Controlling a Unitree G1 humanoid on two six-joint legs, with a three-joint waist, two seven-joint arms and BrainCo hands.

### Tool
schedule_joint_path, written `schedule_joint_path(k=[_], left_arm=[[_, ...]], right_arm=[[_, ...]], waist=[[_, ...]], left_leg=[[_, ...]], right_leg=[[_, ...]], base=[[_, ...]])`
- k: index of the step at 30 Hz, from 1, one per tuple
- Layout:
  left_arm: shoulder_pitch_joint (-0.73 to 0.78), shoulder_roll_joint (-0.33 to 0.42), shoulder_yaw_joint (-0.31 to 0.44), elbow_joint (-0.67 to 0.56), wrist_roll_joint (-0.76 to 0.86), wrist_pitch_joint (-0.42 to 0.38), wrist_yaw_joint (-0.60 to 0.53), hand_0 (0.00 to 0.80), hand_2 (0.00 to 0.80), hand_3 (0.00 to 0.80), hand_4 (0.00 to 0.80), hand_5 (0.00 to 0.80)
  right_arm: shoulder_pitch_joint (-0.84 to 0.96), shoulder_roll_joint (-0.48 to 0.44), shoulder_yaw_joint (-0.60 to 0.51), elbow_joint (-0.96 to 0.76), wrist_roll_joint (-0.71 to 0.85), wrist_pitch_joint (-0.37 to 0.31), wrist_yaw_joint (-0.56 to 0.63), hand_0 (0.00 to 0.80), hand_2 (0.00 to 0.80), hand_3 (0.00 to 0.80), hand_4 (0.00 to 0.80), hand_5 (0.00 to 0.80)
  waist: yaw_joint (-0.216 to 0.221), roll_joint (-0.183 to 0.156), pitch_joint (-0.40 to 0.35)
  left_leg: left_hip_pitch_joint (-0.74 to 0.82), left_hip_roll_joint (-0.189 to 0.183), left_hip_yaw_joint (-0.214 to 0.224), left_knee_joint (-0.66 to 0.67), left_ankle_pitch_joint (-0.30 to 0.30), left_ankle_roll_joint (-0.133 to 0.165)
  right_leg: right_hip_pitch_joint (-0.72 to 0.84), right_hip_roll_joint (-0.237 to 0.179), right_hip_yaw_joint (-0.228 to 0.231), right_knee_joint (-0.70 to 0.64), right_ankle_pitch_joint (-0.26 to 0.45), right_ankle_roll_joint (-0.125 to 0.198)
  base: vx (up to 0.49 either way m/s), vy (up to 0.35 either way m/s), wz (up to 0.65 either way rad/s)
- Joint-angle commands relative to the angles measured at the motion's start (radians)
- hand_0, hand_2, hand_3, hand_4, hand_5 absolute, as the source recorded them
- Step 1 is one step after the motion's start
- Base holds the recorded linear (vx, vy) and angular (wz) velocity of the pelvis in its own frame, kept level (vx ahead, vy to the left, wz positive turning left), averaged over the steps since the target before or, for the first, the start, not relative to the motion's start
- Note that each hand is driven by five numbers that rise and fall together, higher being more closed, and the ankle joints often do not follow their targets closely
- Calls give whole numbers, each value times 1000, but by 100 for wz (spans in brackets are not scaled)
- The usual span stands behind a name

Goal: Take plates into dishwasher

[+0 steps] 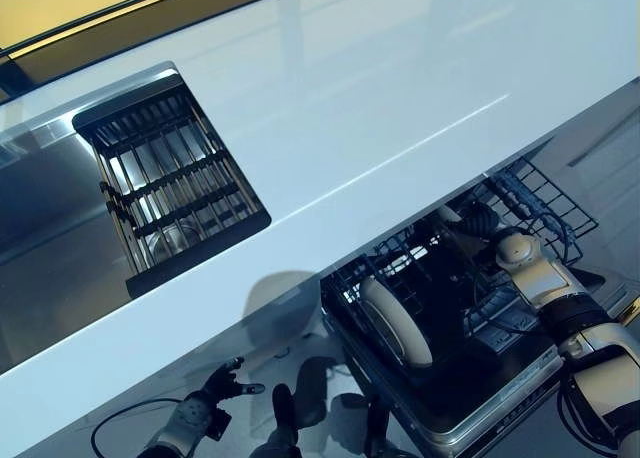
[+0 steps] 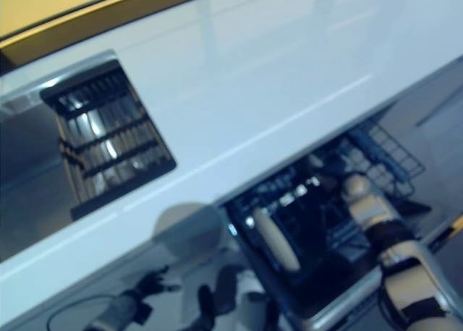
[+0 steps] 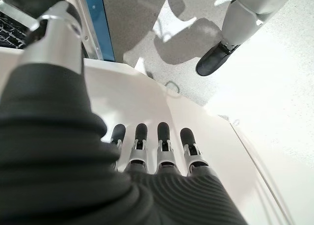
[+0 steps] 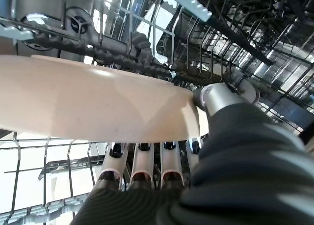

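Note:
In the right wrist view a cream plate (image 4: 98, 107) lies between my right hand's thumb (image 4: 216, 95) and its fingers (image 4: 142, 166), pinched at its rim inside the dishwasher's wire rack (image 4: 147, 38). From the head, my right hand (image 1: 478, 221) reaches into the pulled-out lower rack (image 1: 545, 203) under the counter's edge, which hides most of the held plate. Another cream plate (image 1: 395, 323) stands on edge at the rack's near left. My left hand (image 1: 218, 386) hangs low by the floor, its fingers (image 3: 164, 136) straight against a white panel, holding nothing.
The white counter (image 1: 400, 108) overhangs the dishwasher. A steel sink (image 1: 50, 238) at the left holds a black drying rack (image 1: 170, 183). The dishwasher's open door (image 1: 500, 398) juts out below the rack, towards my right arm.

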Motion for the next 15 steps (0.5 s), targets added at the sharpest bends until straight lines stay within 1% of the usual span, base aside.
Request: schedule_joint_path(k=[1, 7, 15], left_arm=[[-32, 2, -47, -6, -20, -6, 10, 0, 0, 0, 0, 0], [-36, 1, -50, -10, -25, -7, 12, 0, 0, 0, 0, 0], [-45, -9, -51, -5, -32, -3, 19, 0, 0, 0, 0, 0]], right_arm=[[-67, -41, 62, 68, -47, -7, -1, 800, 800, 800, 800, 800], [-55, -30, 58, 89, -46, 0, 5, 800, 800, 800, 800, 800], [-14, 7, 34, 137, -28, 12, -16, 800, 800, 800, 800, 800]], waist=[[26, -2, 1], [26, -1, 1], [27, 1, 1]], left_leg=[[-46, 29, -94, 18, 20, -42], [-44, 26, -95, 15, 19, -41], [-42, 21, -98, 12, 19, -39]], right_leg=[[-107, -26, -13, 174, -43, 24], [-108, -29, -16, 174, -40, 25], [-106, -31, -16, 171, -37, 27]], base=[[0, 0, 0], [0, 0, 0], [2, 8, 3]])
